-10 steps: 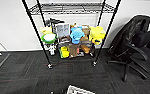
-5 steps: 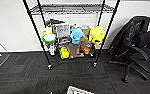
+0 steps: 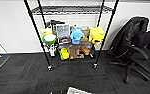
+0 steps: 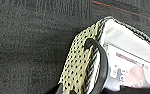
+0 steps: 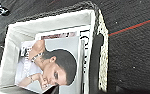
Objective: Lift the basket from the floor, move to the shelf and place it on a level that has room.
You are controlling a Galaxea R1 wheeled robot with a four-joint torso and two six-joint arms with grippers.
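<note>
One basket (image 5: pixel 51 53) on floor (image 5: pixel 133 50), handle beside right end effector (image 5: pixel 96 62)

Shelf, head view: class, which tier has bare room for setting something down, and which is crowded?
On the shelf, the upper wire tier between the black posts looks bare. The lower tiers are crowded: green bowl, blue item, yellow bag.

The shelf (image 3: pixel 73 10) is thin black metal wire, its posts smooth with a slight sheen and its tiers an open grid. The floor (image 3: pixel 73 77) is dark grey carpet, matt and rough-napped with faint stripes. The basket (image 5: pixel 101 32) has coarse beige woven sides and a soft white cloth lining, and a glossy printed paper magazine (image 5: pixel 53 65) lies inside. The chair (image 3: pixel 133 45) looks like matt black leather-like upholstery.
</note>
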